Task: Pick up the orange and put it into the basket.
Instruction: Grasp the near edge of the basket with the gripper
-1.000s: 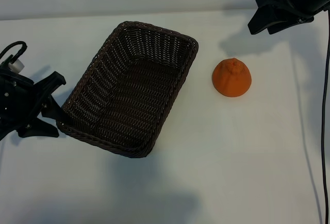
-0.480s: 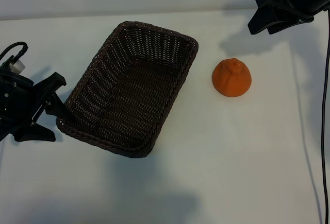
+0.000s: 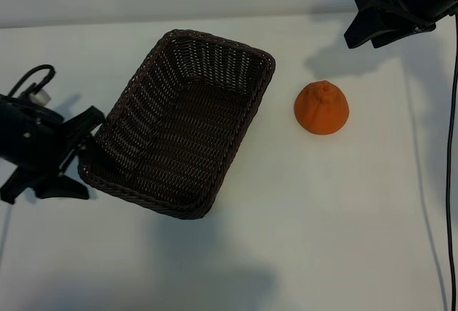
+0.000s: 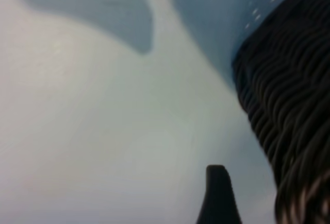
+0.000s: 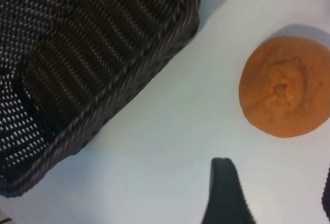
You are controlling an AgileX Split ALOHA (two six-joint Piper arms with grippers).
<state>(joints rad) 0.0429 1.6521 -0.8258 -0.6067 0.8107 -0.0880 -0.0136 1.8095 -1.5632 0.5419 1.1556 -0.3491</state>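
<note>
The orange (image 3: 322, 108) is sitting on the white bench (image 3: 322, 225) just beside the basket (image 3: 182, 121), awaiting the right gripper (image 3: 358, 21), fingers spread; the left gripper (image 3: 71, 155), fingers spread, is flanking the basket's corner, apparently moving in to grip it

my right gripper (image 3: 372, 28) is cut off above the orange (image 3: 322, 108); the basket (image 4: 289, 95) blurs beside my left finger (image 4: 218, 195).

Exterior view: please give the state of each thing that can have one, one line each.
orange: on the table, right of the basket, not held.
basket: upright, empty.
left gripper: open at the basket's left corner, holding nothing.
right gripper: open, raised beyond the orange, holding nothing.
</note>
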